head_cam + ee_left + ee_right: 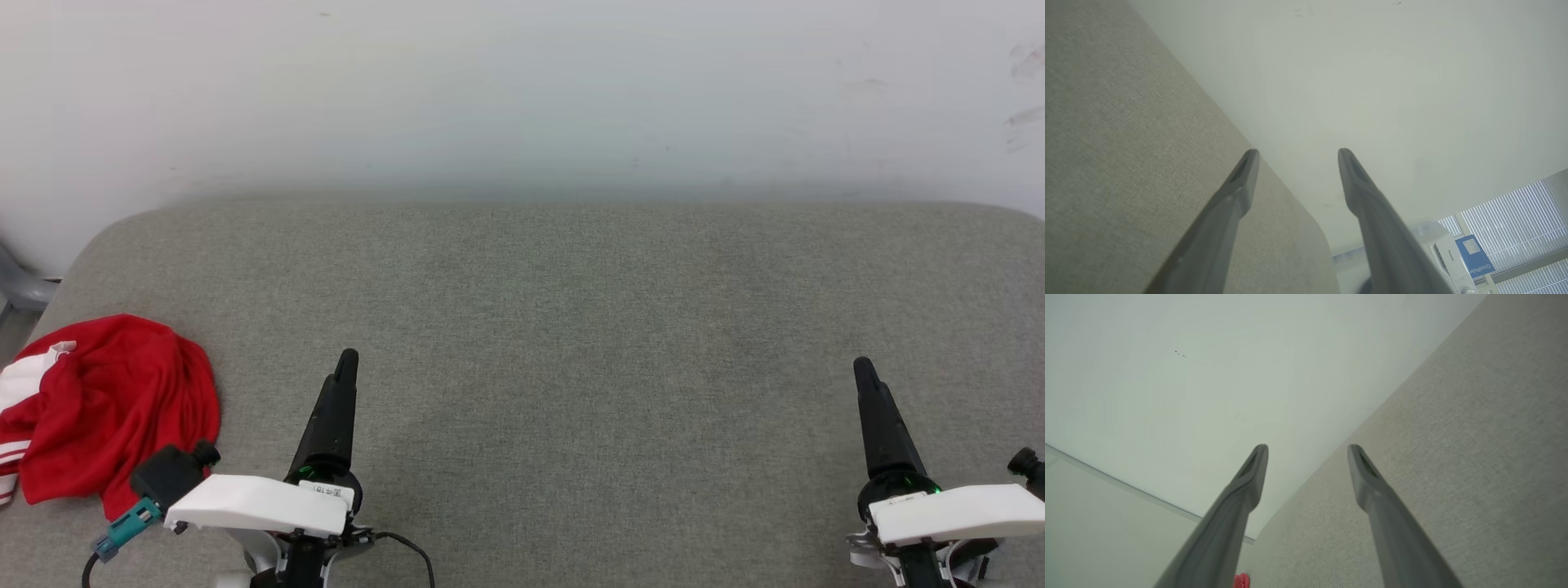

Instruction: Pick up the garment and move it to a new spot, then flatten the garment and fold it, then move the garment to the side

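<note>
L fingers [1227,210] + R fingers [1372,486] spread wide, empty | garment [122,392] bunched, cut off at edge, lettering hidden

The head view looks down and forward from above the near edge of the bench [571,327], toward the wall [522,82]. Both wrist views sit low over the bench, rolled sideways, facing that wall. Head and right wrist views share the garment [114,400] at the bench's left end.
</note>
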`<state>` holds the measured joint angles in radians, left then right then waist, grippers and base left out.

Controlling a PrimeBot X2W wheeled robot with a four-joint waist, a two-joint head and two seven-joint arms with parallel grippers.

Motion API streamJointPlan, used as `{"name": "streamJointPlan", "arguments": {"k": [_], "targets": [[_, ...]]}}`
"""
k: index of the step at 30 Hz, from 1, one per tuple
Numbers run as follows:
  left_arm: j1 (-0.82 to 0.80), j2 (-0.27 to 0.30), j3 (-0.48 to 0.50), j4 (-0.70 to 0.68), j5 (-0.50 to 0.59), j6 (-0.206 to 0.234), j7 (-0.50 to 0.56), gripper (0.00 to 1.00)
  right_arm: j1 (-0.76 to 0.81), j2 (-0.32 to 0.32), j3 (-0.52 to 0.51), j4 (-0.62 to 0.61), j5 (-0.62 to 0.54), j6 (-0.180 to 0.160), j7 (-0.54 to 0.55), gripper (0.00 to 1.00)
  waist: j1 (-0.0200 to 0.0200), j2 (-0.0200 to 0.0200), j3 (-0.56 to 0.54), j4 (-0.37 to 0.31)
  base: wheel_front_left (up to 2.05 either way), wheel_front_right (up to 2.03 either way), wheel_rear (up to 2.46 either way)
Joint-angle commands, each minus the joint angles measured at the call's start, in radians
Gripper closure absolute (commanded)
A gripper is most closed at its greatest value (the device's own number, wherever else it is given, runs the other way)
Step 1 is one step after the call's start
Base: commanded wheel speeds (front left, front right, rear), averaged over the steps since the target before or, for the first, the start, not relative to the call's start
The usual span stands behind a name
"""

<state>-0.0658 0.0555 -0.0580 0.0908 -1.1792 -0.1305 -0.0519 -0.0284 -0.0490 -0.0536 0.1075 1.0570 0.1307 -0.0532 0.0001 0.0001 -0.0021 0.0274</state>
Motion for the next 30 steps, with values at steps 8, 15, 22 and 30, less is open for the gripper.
{"name": "streamJointPlan", "arguments": {"k": [8, 15, 22, 30], "targets": [[0.004, -0.001, 0.003, -0.026, 0.234, 0.000, -0.035, 0.00, 0.005, -0.002, 0.012, -0.036, -0.279, 0.000, -0.034, 0.00, -0.0001, -0.0001, -0.002, 0.003, 0.00, 0.00, 0.00], [0.009, 0.002, 0.007, -0.027, 0.382, 0.000, -0.054, 0.00, 0.010, -0.002, 0.010, -0.052, -0.413, 0.000, -0.037, 0.00, -0.0001, -0.0001, -0.003, 0.005, 0.00, 0.00, 0.00], [0.014, 0.010, 0.009, -0.031, 0.535, 0.000, -0.074, 0.00, 0.017, -0.002, 0.002, -0.078, -0.555, 0.000, -0.034, 0.00, -0.0001, -0.0001, -0.003, 0.009, 0.00, 0.00, 0.00], [0.016, 0.020, -0.005, -0.036, 0.675, 0.004, -0.096, 0.00, 0.022, -0.002, -0.006, -0.096, -0.695, 0.000, -0.032, 0.00, -0.0001, -0.0001, -0.003, 0.014, 0.00, 0.00, 0.00]]}}
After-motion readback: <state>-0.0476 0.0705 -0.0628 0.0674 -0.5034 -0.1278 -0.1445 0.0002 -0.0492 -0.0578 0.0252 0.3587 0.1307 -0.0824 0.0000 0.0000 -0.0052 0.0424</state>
